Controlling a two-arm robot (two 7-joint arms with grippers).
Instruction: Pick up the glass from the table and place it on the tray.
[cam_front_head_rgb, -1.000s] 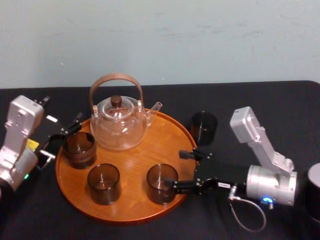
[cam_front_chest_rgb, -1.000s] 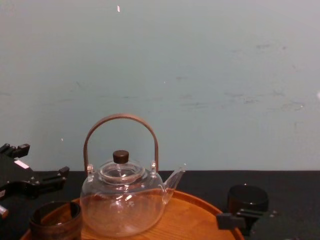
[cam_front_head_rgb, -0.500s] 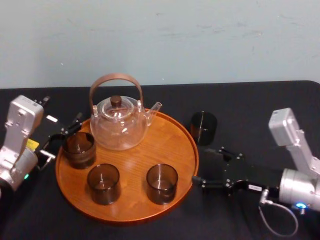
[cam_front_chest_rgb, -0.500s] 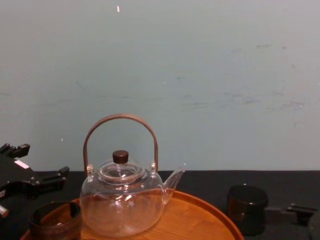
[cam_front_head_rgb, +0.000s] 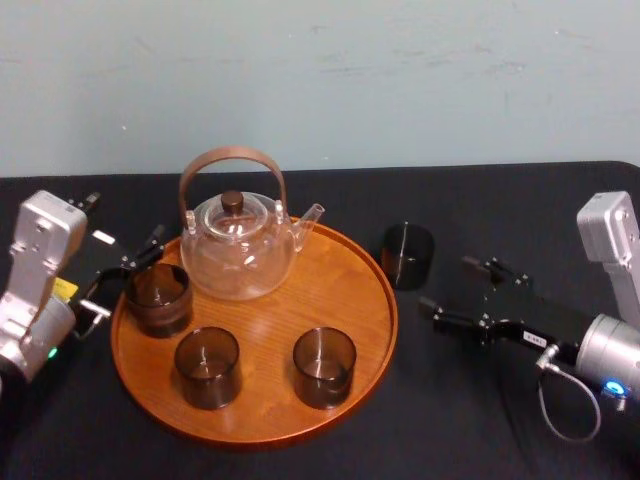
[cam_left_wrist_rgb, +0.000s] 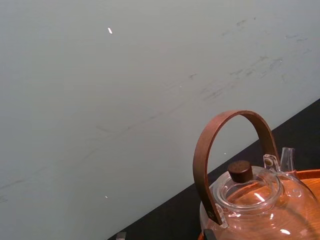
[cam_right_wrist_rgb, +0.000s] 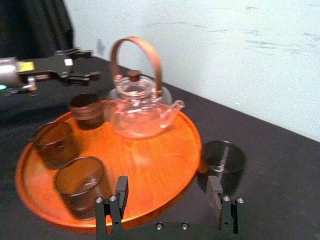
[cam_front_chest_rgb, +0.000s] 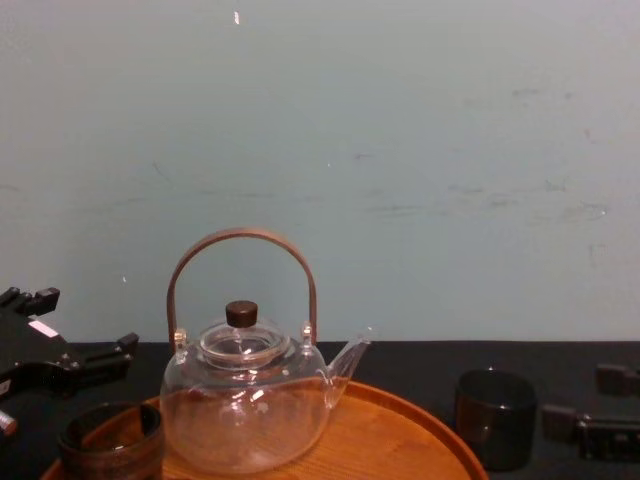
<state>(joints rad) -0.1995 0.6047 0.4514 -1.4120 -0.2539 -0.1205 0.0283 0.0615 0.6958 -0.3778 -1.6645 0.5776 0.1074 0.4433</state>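
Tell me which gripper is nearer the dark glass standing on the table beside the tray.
Right. The right gripper hangs open just right of the glass; the left gripper sits beyond the tray, at its far left rim.

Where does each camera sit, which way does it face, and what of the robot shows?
Head view: on the head, facing forward and down on the tray; left gripper at left, right gripper at right, both open.
Chest view: lower, facing across the table at the teapot's side; grippers at both edges.
Left wrist view: on the left arm, facing teapot and wall.
Right wrist view: on the right arm, facing tray and glass past its fingers.
Shared: head and right wrist views show the glass off the tray.
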